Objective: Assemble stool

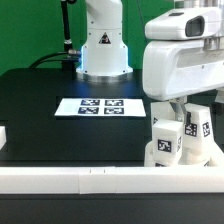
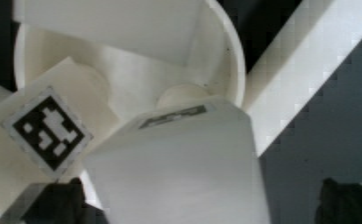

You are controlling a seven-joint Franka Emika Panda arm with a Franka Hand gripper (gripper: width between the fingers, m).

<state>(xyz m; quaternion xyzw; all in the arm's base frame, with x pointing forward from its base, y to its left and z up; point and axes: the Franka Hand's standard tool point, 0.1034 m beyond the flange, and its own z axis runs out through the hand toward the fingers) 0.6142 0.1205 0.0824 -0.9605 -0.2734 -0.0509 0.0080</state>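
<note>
Black table (image 1: 40,110), arm hanging low at 4 o'clock in the exterior view. Seat's hidden. Tagged legs (image 1: 166,138) stand upright right under the gripper (image 1: 180,112), long axis vertical. Its jaws are spread wide, gripping nothing as far as I can tell.

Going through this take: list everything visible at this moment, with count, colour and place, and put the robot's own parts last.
stool legs: at least three tagged white blocks show, clustered at the exterior view's lower right behind the rail; exact count unclear. The wrist view shows white stool parts close up, two with tags.
marker board: one, flat white with black tags, mid-table.
border rail: white, along the table's near edge.
table: one, black top.
backdrop: green, behind the table.
robot base: one, white, at the table's far side.
robot arm and hand: white, at the exterior view's right above the legs; hand open, nothing visibly held.
</note>
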